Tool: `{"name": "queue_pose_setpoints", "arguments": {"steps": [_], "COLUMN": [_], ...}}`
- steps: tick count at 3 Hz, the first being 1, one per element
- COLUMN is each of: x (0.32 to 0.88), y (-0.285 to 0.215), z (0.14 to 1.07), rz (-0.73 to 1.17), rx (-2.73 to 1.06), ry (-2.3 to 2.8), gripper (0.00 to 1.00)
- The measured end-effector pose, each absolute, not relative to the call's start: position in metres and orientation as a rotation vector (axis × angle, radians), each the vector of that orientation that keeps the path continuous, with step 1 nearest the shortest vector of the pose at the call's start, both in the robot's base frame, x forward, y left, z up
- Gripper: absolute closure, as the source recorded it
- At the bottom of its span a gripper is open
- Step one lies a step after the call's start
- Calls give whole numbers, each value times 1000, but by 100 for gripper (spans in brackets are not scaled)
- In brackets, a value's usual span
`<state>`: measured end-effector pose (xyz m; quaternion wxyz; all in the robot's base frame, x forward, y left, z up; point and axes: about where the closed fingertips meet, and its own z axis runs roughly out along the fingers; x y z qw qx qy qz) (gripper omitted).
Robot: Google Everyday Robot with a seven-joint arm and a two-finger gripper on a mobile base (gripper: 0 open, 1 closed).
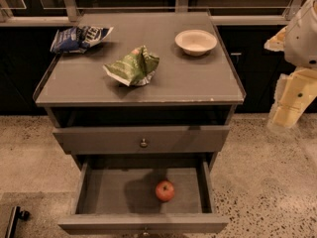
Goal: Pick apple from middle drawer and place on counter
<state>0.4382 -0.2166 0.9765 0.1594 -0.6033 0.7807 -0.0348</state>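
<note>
The apple [165, 190], small, round and red, lies inside the open middle drawer [99, 192], right of centre and near the drawer's front. The drawer is pulled far out; its flat front [89, 224] runs along the bottom of the view. The grey counter [188, 81] tops the cabinet above it. My gripper [288, 109], cream-coloured, hangs at the right edge of the view, beside the cabinet's right side well above counter height. It is well apart from the apple and holds nothing that I can see.
On the counter lie a green foil snack bag [132, 66] in the middle, a blue chip bag [79, 37] at the back left and a white bowl [195, 41] at the back right. The upper drawer [143, 140] with a brass knob stands slightly out. Speckled floor surrounds the cabinet.
</note>
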Motion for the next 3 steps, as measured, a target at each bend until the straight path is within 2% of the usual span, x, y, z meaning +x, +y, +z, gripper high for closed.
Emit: {"name": "queue_pose_setpoints", "arguments": {"steps": [1, 2, 3], "x": [438, 435, 432], "y": [-217, -188, -151], "z": [976, 963, 891], "rz": [-99, -91, 95], "rx": [-1724, -1801, -1861], "ry": [2231, 2145, 2057], "gripper": [0, 0, 0]}}
